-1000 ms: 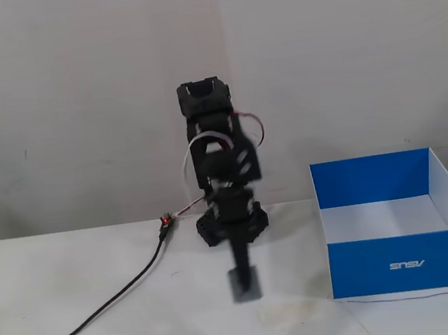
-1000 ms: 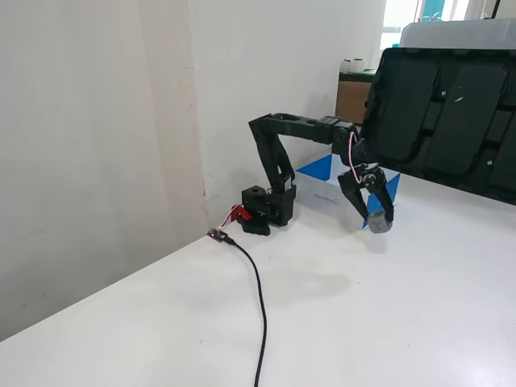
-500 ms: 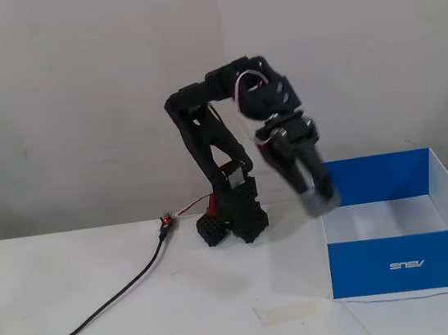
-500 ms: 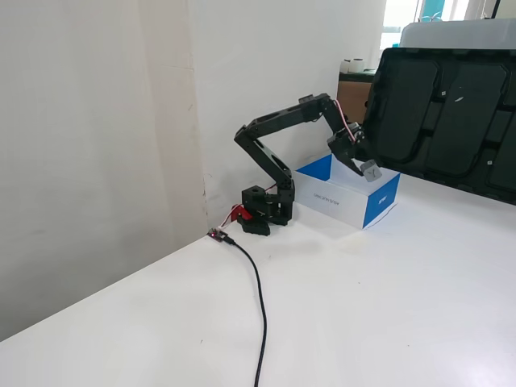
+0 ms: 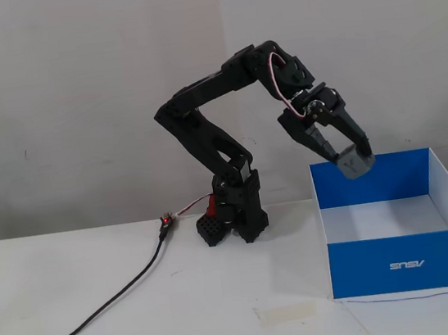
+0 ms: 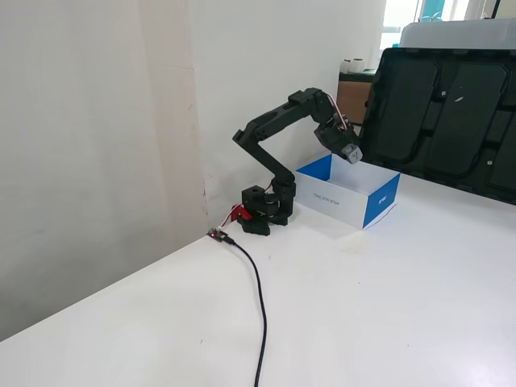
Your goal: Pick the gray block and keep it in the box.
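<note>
Item: one black arm [image 5: 219, 127], base at the rear of a white surface [image 5: 144, 310], reaching toward 3 o'clock in a fixed view. Hand [image 5: 354, 160]: closed down to the width of the gray block [image 5: 356, 163], which sits clamped between the fingertips with one marked face turned to the camera; the same grip shows small in the other fixed view [image 6: 351, 153]. Location of the block: in the air, over the rear-left part of the box [image 5: 410, 263], at about 11 o'clock from the box's middle, seemingly just inside the back wall and well above the white floor; how far inside it hangs cannot be told exactly. Box: blue near and back walls, white side walls and floor, logo upside down on the near wall, standing at 3 o'clock from the arm's base and close beside it. Other: a black cable [image 5: 102, 311] runs from the base toward 8 o'clock, well apart from the box. Step in hand, as judged: placing, with the carry nearly complete. Handling note: bring the hand farther over the middle of the floor and lower it before letting go, since a drop from this height near the wall could let the small cube bounce or catch the rim; part the fingers only a little and lift straight up, clear of the walls.
</note>
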Tool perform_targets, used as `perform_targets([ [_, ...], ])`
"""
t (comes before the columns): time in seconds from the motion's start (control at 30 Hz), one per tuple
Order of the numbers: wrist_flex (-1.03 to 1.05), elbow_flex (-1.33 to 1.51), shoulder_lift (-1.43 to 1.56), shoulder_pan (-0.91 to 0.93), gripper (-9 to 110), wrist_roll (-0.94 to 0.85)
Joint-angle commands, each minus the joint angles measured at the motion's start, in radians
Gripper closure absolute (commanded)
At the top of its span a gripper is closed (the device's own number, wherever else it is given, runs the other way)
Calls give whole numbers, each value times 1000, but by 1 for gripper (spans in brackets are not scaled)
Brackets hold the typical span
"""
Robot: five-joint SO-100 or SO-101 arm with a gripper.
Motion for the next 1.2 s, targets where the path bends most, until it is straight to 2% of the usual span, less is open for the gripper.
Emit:
perform_targets([
  [0.0,-35,-11,-48,-60,94,-2],
  [0.27,-77,-18,-101,-106,93,-9],
  [0.4,-72,-21,-117,-121,75,-26],
  [0.5,-72,-11,-117,-127,71,-52],
  [0.63,-72,6,-106,-130,75,-81],
  [0.83,-31,8,-107,-57,100,-118],
  [1.0,35,20,-92,83,101,-178],
  [1.17,66,31,-52,307,101,-270],
])
